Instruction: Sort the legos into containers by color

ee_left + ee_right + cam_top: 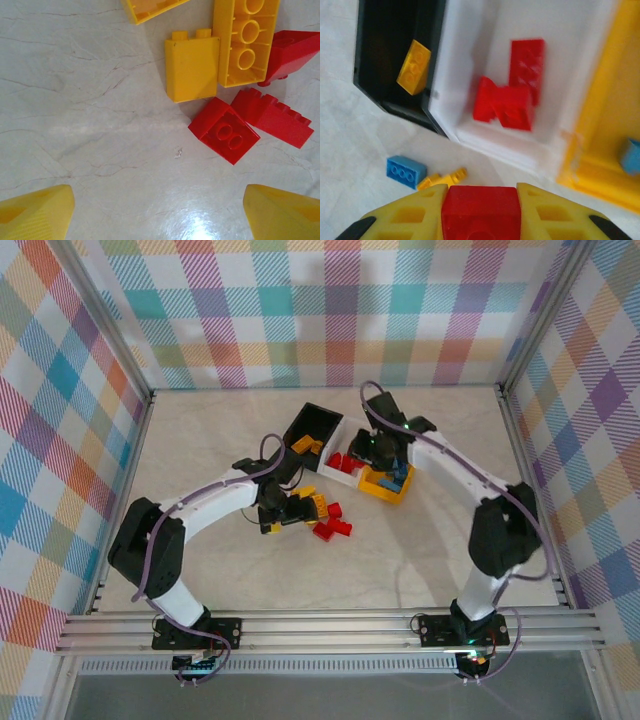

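Your right gripper [480, 222] clamped on red brick [479, 205], bottom centre, near white bin [470, 40] already holding reds [510, 100]. Left gripper [159, 215] wide open, empty, below loose pile [192, 67] upper right. Black bin [370, 50] has yellow brick [414, 67]. Blue brick [406, 171] loose lower left. Roughly half sorted, you'd judge.

Three bins, bricks in three colours

We count three joined bins: one black bin [385, 50], one white bin [470, 50] and one yellow-orange bin [605, 125]. From the right wrist we count one yellow brick [413, 67] in the black one, at least two blurred binned red bricks [505, 102] in the white one, and one blue brick [631, 156] in the yellow-orange one. On the worktop [75, 100] we count three loose yellow bricks [192, 67], three loose red bricks [224, 130] and one loose blue brick [406, 171]. One held red brick [479, 215] sits in the right claw [480, 195].
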You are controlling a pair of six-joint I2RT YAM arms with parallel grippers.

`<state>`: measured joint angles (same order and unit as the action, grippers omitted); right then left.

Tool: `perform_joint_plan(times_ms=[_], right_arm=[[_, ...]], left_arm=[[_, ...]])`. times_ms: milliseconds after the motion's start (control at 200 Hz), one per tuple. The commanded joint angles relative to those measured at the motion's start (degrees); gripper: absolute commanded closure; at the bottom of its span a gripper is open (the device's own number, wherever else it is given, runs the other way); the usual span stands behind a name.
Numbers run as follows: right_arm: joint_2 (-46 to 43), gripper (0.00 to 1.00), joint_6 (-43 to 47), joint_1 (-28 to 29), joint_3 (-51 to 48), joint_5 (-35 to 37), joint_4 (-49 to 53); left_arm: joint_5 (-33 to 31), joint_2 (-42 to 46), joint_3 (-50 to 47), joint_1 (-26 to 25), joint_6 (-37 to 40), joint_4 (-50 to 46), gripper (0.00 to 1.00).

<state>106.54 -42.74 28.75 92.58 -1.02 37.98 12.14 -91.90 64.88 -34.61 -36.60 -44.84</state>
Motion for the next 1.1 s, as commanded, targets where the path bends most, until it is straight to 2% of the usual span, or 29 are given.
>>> perform_joint_plan(times_ms=[0,175,345,465,670,780,950,1095], right_arm=[[6.96,0.65,2.66,-1.27,6.64,-3.34,2.53],[13.02,0.49,2.67,-2.85,13.63,-5.13,3.45],[9.01,0.41,4.74,-3.79,12.20,-5.91,3.64],[1.57,0.38,7.27,-3.86,3.81,-9.46,0.89],[-15.48,0.38,5.60,-3.86,-21.56,-19.44,-9.22],[-23.64,0.37,4.43,-3.79,-32.29,-21.55,-13.89],[-28.75,0.37,7.10,-3.77,-34.92,-21.06,-9.72],[-30.07,0.37,8.11,-3.79,-34.31,-21.30,-7.89]], left_arm=[[-1.83,3.96,-1.59,0.95,0.61,-3.10,0.12],[-2.03,7.19,-3.95,3.06,1.00,-3.85,0.11],[-1.05,7.73,-4.78,5.72,1.72,-3.51,0.11],[-0.04,6.43,-3.90,6.82,1.74,-2.76,0.10],[-0.04,3.64,-1.64,7.41,1.39,-1.49,0.10],[0.29,1.51,0.22,8.64,1.88,-1.26,0.10],[0.22,-3.00,4.02,12.04,0.38,-0.17,0.12],[0.65,-7.64,6.00,16.37,-5.78,1.16,0.16]])
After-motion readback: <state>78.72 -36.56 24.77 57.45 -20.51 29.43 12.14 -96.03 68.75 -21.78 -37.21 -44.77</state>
